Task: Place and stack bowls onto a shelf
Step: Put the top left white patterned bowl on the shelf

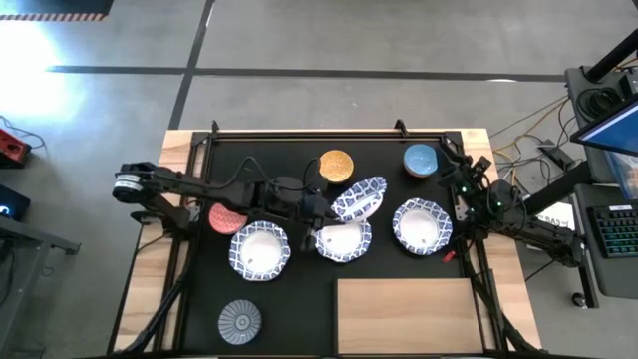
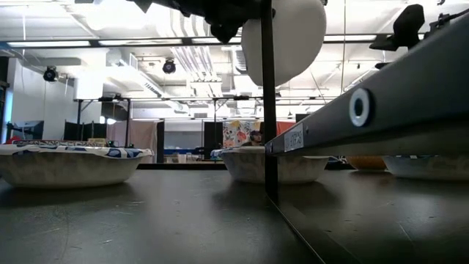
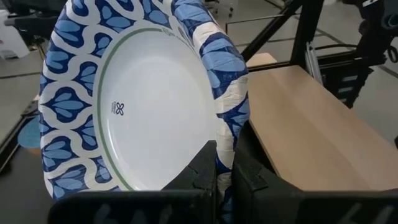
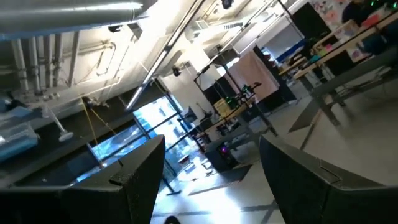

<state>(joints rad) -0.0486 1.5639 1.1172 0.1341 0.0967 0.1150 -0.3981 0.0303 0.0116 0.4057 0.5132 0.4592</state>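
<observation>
My left gripper (image 1: 321, 204) reaches over the middle of the black mat (image 1: 299, 299) and is shut on a large white bowl with a blue patterned rim (image 1: 360, 197), whose white underside (image 2: 289, 37) shows high in the low view. Three more large bowls (image 1: 259, 249) (image 1: 342, 240) (image 1: 422, 225) rest on their bases on the mat, as do the orange (image 1: 336, 165), blue (image 1: 421, 160), pink-red (image 1: 227, 216) and grey-striped (image 1: 239, 321) small bowls. The pale wooden shelf (image 1: 409, 314) lies flat at the near right. My right gripper (image 4: 211, 180) is open by the table's right edge, pointing up into the room. My left gripper pinches the bowl's rim (image 3: 224, 146) at its left side, one finger (image 3: 208, 168) inside the bowl and one finger (image 3: 245, 177) outside. The fingers come almost level from the table's left. The bowl stands on edge, nearly upright, lifted clear of the mat.
A black metal frame (image 1: 329, 133) runs round the mat, with an upright post (image 2: 268, 103) close in the low view. The right arm (image 1: 518, 224) lies folded along the right edge. Bare wood (image 3: 311, 124) of the shelf shows just beyond the held bowl.
</observation>
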